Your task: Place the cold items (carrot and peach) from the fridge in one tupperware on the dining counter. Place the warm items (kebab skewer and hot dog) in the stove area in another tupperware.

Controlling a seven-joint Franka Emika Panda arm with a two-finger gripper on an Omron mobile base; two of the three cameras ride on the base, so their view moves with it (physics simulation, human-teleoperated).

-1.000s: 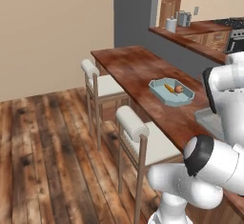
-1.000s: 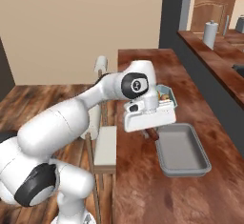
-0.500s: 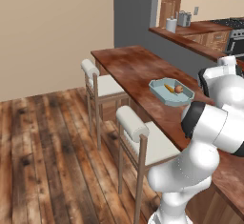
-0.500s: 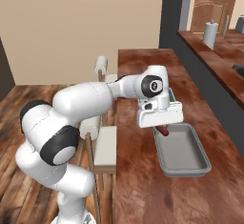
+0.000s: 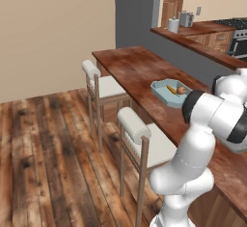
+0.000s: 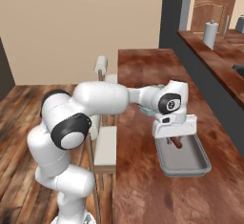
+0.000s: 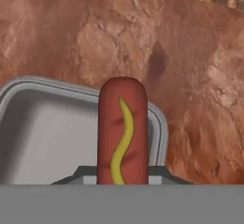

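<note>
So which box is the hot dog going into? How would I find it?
Look along the long wooden counter beside the stools. The grey tupperware sits near its close end, right under the gripper holding the hot dog. The other box, the blue tupperware, already holds food; this one is bare.

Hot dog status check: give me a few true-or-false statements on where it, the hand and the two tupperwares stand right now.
1. The hand is shut on the hot dog. True.
2. The hot dog already lies flat on the floor of the grey tupperware. False: it is held over that container.
3. The blue tupperware holds the carrot and the peach. True.
4. The grey tupperware already holds the kebab skewer. False: nothing lies in the part of it that shows.
5. Both tupperwares sit on the wooden counter. True.
</note>
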